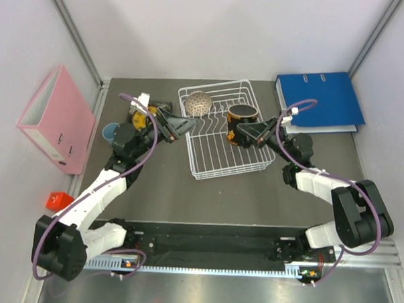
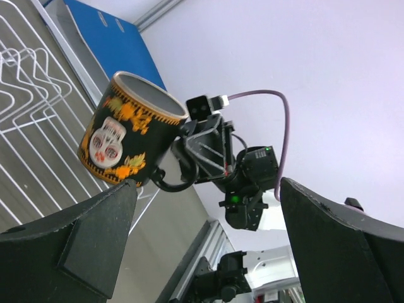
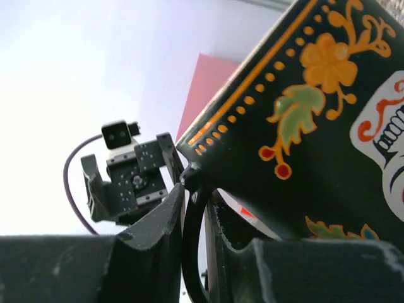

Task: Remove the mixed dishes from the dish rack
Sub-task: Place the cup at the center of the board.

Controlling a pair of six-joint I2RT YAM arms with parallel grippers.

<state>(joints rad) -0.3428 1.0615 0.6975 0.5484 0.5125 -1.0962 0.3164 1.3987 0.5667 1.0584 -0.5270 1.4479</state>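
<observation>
While the right hand (image 3: 196,189) is clamped on the handle of the dark mug with orange pattern (image 1: 242,114), the mug hangs tilted over the far right part of the dish rack (image 1: 228,169), mouth upward. Whether its base touches the wires I cannot tell, since a finger hides it in the left wrist view. At the rack's left edge, the left hand (image 1: 181,127) faces the mug with its fingers (image 2: 82,240) spread wide apart, holding nothing. In the rack's far left corner sits the speckled beige-grey round bowl (image 1: 199,103). Outside the rack, the small light-blue cup (image 1: 111,131) stands on the table (image 1: 160,190), to the left of the left arm.
</observation>
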